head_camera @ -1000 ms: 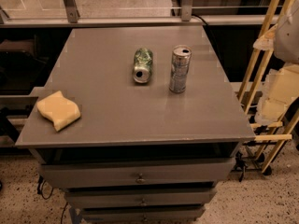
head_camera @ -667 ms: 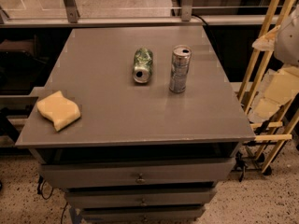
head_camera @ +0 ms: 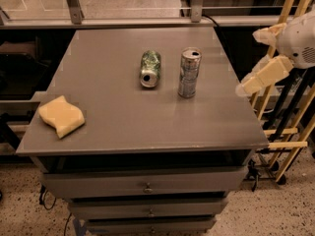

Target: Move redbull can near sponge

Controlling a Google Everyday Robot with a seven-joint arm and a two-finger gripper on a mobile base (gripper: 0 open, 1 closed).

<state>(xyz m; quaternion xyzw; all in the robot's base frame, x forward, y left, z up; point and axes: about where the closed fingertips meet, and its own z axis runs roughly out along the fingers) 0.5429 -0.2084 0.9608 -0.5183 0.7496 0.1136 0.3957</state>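
Observation:
The redbull can [head_camera: 189, 73] stands upright on the grey table [head_camera: 123, 122], right of the middle. The pale yellow sponge [head_camera: 61, 116] lies flat near the table's front left corner, far from the can. My gripper [head_camera: 248, 62] hangs at the right, just off the table's right edge and about level with the can. Its two cream fingers [head_camera: 266, 75] are spread open with nothing between them.
A green can [head_camera: 150, 69] lies on its side just left of the redbull can, its open end facing the front. Wooden rails [head_camera: 283, 132] stand right of the table. Drawers [head_camera: 147, 186] sit under the top, and a railing [head_camera: 133, 21] runs behind it.
My gripper has moved left from the right edge, closer to the table's right side. The cans and the sponge have not moved.

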